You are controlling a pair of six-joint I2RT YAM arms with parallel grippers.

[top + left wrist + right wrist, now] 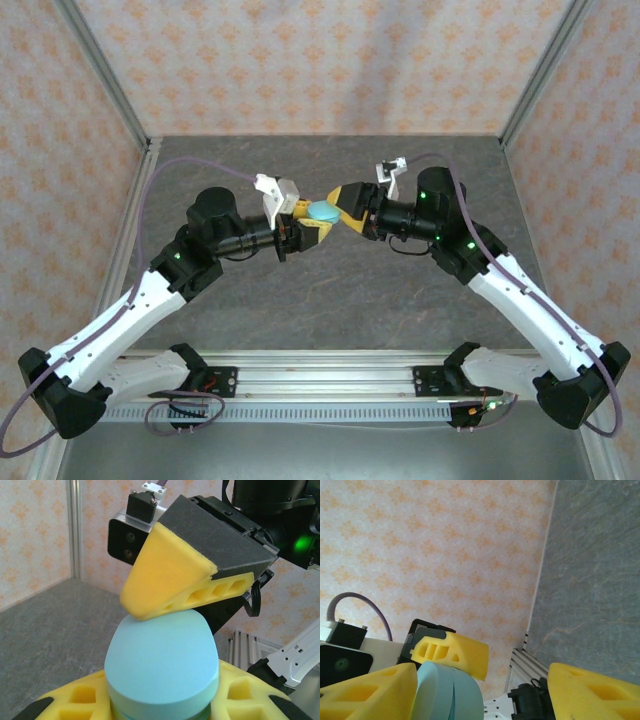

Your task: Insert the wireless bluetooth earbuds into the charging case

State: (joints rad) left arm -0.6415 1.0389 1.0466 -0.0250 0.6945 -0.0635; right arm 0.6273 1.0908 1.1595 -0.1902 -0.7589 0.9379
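Left hand (pixel 312 228) clenched on teal charging case (pixel 160 665), raised above bench (pixel 300 300) | right hand (pixel 345 205) released, one finger touching its top | case looks shut | earbuds hidden, cannot tell if seated | opening and insertion likely left

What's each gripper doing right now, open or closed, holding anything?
Left gripper: closed on the teal charging case.
Right gripper: open, one of its fingers against the case's top, not clamping it.
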